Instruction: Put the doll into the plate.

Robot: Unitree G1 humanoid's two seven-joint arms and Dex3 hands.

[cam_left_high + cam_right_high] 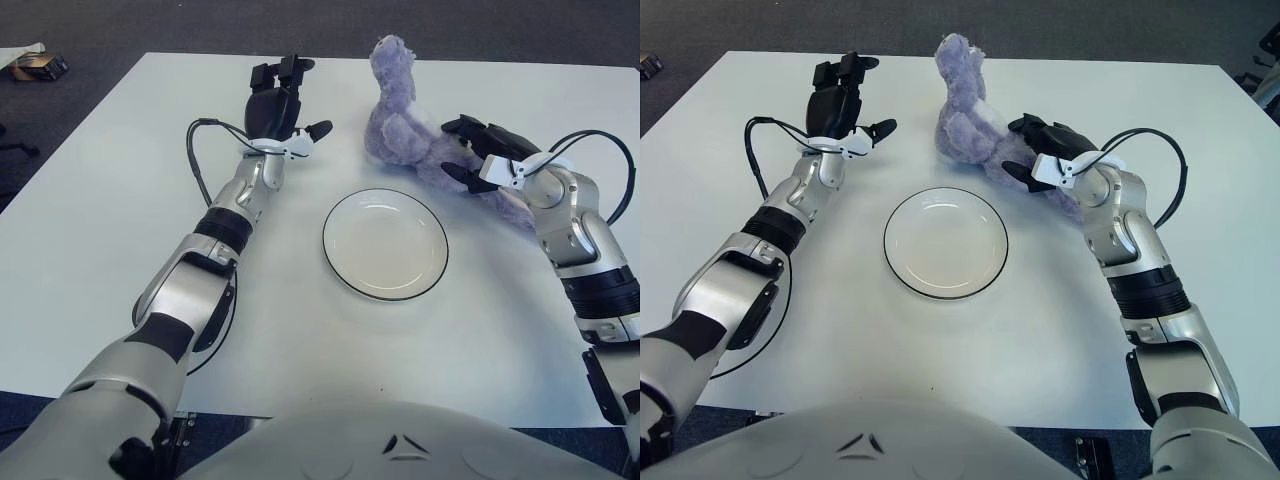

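A purple plush doll [398, 128] sits on the white table just behind the plate, head up and body trailing to the right. My right hand [452, 150] is on the doll's right side, black fingers over its back and thumb under it, still open around the plush. The white plate [385, 243] with a dark rim lies at the table's middle with nothing in it, close in front of the doll. My left hand [290, 100] shows to the left of the doll, fingers relaxed and holding nothing.
A black cable [196, 150] loops beside my left forearm, and another [610, 150] arcs over my right wrist. The table's far edge [330, 55] runs just behind the doll. A small box [35, 66] lies on the dark floor at far left.
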